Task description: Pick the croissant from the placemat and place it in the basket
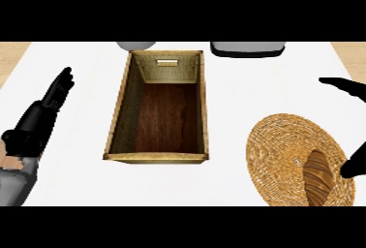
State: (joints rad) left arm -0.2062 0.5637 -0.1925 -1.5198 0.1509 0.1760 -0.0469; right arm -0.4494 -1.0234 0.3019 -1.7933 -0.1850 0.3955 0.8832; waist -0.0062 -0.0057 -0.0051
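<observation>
The croissant (319,177), brown and ridged, lies on the round woven placemat (279,155) at the lower right. The basket (118,116), a long rectangular box with woven walls and a dark wooden floor, stands empty in the middle of the white counter. My right hand (348,88) comes in from the right edge, mostly cut off. Its fingers stretch out above the placemat's far side and its thumb (355,166) shows just right of the croissant, without closing on it. My left hand (41,114) rests open at the left, fingers pointing up.
A grey rounded object (136,45) sits just beyond the basket's far end. A grey and black appliance (247,48) stands at the back right. Light wooden surface shows at the far left and right edges.
</observation>
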